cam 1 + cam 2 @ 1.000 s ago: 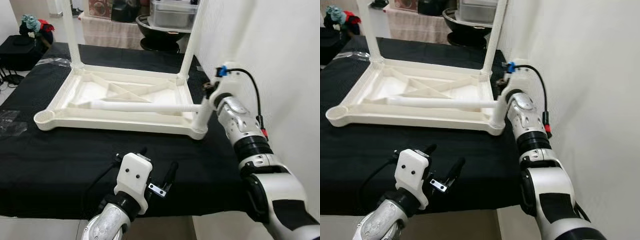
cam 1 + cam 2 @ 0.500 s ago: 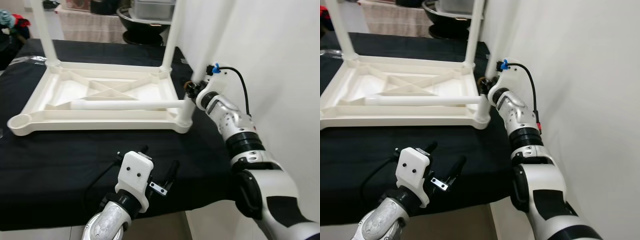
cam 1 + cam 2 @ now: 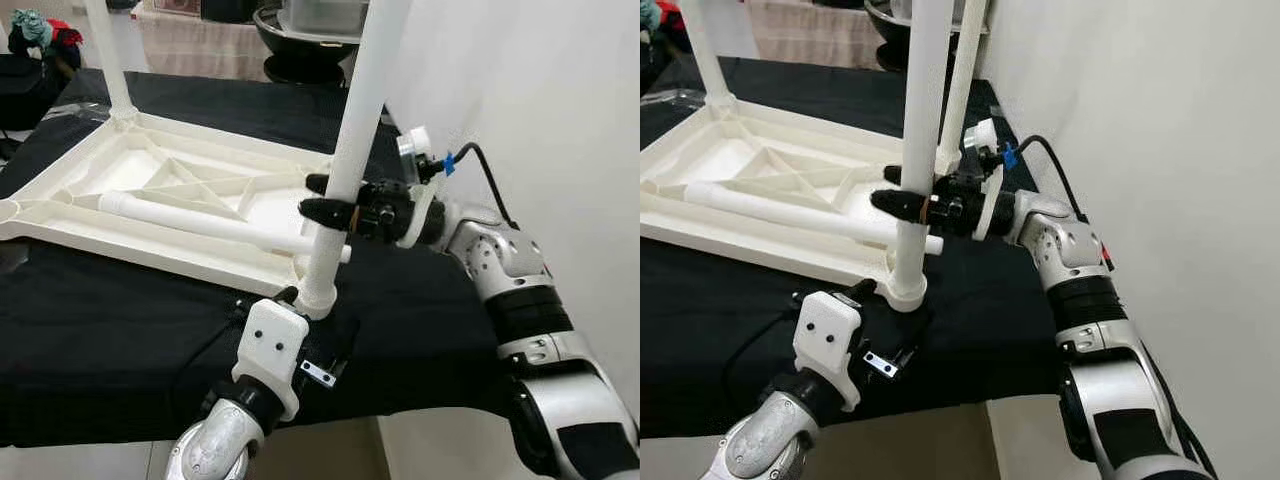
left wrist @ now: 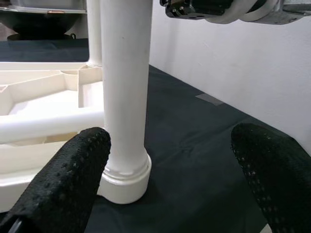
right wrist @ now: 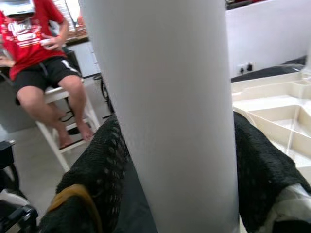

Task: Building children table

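Hovering nearest, low over the black cloth [image 3: 120, 340], the left gripper [image 3: 318, 345], its fingers [image 4: 58, 184] spread wide and holding nothing, partly masked from the head camera by its own white wrist housing. Standing just ahead of that open gap and nearer one finger, the foot of the near white leg [image 3: 345, 170], planted in the corner socket [image 3: 315, 295] of the upturned white tabletop [image 3: 150, 190]; touching or not, impossible to tell. Running off the upper edge of both eye views, the top of that leg. Closing around the leg partway up, the right gripper [image 3: 335, 198], one black finger on each side, with the leg hiding the contact itself from the head views; in the right wrist view, the leg looming large and blurred between the two black pads [image 5: 269, 170]. Lying loose across the ribbed underside of the tabletop, another white leg [image 3: 200, 222]. Rising farther back, two more fitted legs [image 3: 110, 60], both cropped. Sitting beyond, out of focus, a person in a red shirt [image 5: 29, 43] on a white stool.
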Tool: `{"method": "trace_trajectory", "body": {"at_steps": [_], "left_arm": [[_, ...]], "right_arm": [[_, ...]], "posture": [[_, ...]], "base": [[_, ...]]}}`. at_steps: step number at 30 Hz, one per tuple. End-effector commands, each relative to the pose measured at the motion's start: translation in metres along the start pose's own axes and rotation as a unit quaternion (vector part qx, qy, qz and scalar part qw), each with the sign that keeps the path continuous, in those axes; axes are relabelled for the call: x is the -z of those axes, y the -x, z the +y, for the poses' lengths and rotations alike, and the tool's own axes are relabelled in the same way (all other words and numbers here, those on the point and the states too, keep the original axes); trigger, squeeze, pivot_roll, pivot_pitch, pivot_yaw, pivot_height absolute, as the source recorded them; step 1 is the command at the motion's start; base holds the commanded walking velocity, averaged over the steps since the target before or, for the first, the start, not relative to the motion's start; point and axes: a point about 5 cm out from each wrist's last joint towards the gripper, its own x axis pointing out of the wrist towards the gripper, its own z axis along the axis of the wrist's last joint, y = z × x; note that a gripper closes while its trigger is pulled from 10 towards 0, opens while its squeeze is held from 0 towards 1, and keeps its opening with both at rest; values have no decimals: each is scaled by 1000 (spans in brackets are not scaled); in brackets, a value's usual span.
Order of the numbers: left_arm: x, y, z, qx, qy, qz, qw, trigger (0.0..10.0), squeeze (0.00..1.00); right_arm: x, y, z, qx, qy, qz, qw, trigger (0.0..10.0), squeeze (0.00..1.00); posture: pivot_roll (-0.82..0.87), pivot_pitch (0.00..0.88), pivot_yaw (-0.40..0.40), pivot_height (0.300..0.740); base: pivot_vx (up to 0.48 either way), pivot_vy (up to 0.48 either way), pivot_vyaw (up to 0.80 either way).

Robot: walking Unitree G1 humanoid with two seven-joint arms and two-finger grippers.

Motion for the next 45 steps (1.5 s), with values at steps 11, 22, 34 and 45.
{"method": "trace_trajectory", "body": {"at_steps": [11, 22, 34, 45], "left_arm": [[1, 1, -2, 2, -3, 2, 1000, 10000, 0], [2, 1, -2, 3, -5, 4, 1000, 10000, 0], [1, 0, -2, 4, -4, 2, 1000, 10000, 0], [2, 0, -1, 3, -4, 3, 1000, 10000, 0]], "right_arm": [[6, -5, -15, 69, 27, -9, 997, 0, 0], [22, 47, -72, 566, 38, 116, 816, 0, 0], [28, 78, -70, 745, -6, 72, 664, 10000, 0], [-10, 1, -61, 449, -80, -65, 888, 10000, 0]], "posture": [[76, 100, -158, 740], [72, 105, -157, 740], [65, 111, -153, 740], [69, 114, -155, 740]], "base": [[0, 0, 0], [0, 0, 0], [0, 0, 0], [0, 0, 0]]}}
